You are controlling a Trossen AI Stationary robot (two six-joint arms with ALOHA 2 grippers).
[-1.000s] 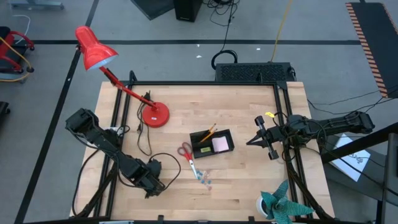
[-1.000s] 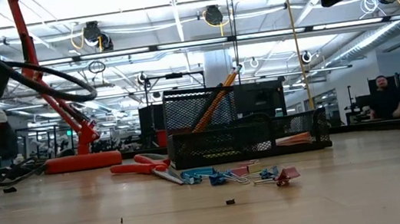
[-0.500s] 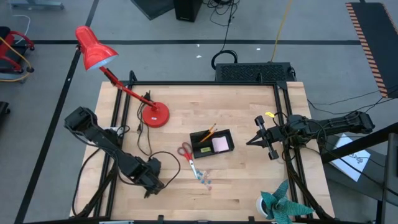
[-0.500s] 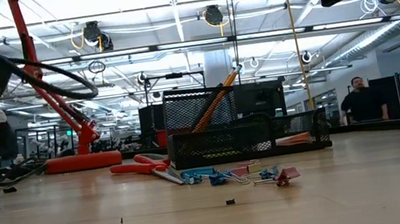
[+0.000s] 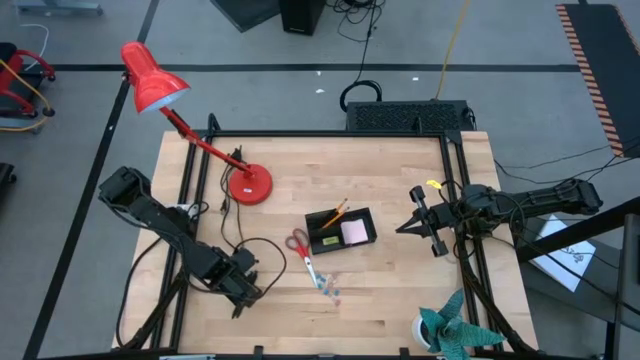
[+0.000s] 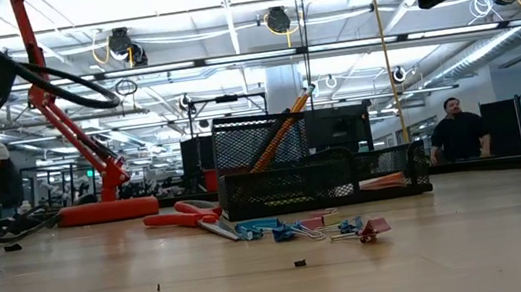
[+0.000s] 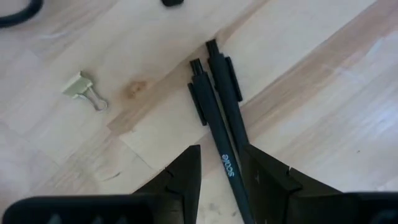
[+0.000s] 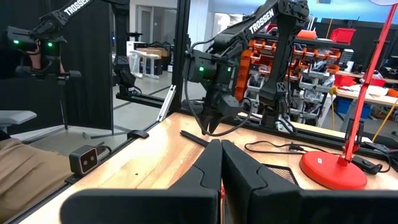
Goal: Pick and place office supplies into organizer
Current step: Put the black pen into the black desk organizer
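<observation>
My left gripper (image 5: 243, 289) points down over the table's near left part, part open above two dark pens (image 7: 219, 106) that lie side by side. The black mesh organizer (image 5: 341, 231) stands mid-table with orange pencils (image 5: 336, 212) and a pink note pad (image 5: 354, 232) in it. Red-handled scissors (image 5: 299, 243) lie on the table to its left. Bluish clips (image 5: 330, 290) lie in front of it. My right gripper (image 5: 400, 229) hovers shut at the right, pointing level toward the organizer. My left gripper holds nothing, its two fingers apart above the two pens. The lettered pen's barrel (image 7: 227, 163) runs below the gap, and the second pen lies against it. Their clip ends (image 7: 214, 68) stick out past the fingers. They lie on the table.
A red desk lamp (image 5: 248, 186) stands at the far left, its cable looping toward my left arm. A beige binder clip (image 7: 84, 88) lies near the pens. A teal spiky object (image 5: 452, 330) sits at the near right corner. People move in the room beyond.
My left gripper has risen a little and drifted slightly toward the table's left edge, still part open above the pens.
</observation>
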